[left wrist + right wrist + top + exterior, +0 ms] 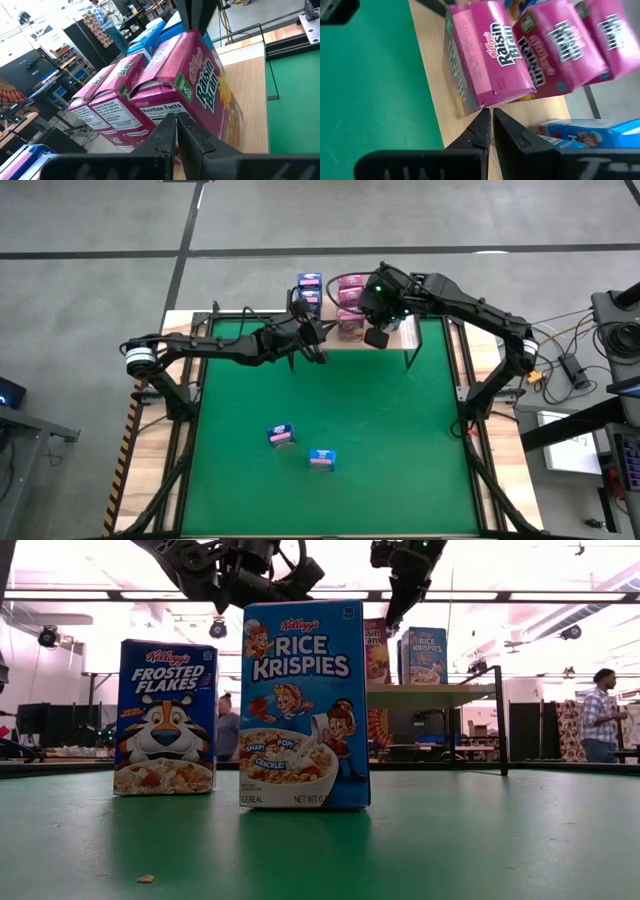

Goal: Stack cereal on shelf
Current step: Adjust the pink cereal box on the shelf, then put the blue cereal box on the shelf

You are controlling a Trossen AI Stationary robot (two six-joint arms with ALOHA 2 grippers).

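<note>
Three pink Raisin Bran boxes point(150, 85) sit side by side on the light-wood shelf point(400, 335) at the table's far edge, with light blue boxes point(308, 288) beside them. A dark blue Frosted Flakes box point(165, 718) and a light blue Rice Krispies box point(303, 705) stand upright on the green table point(400, 440). My left gripper point(176, 127) is shut, its tips close before the nearest pink box's Nutrition Facts panel. My right gripper point(491, 122) is shut at the same box's other side. My left gripper points at the nearest pink box's Nutrition Facts panel point(160, 107); I cannot tell whether it touches. My right gripper's shut fingertips point(485, 117) stand against the nearest pink box's lower edge point(492, 100), slanting in from the table's right. The box rests on the shelf board against its neighbours.
The shelf stands on thin black legs point(498, 720) above the green table's far edge. Cables and equipment lie off the table's right side point(570, 365). A person point(600, 715) stands in the room behind. A crumb point(146, 879) lies on the green surface.
</note>
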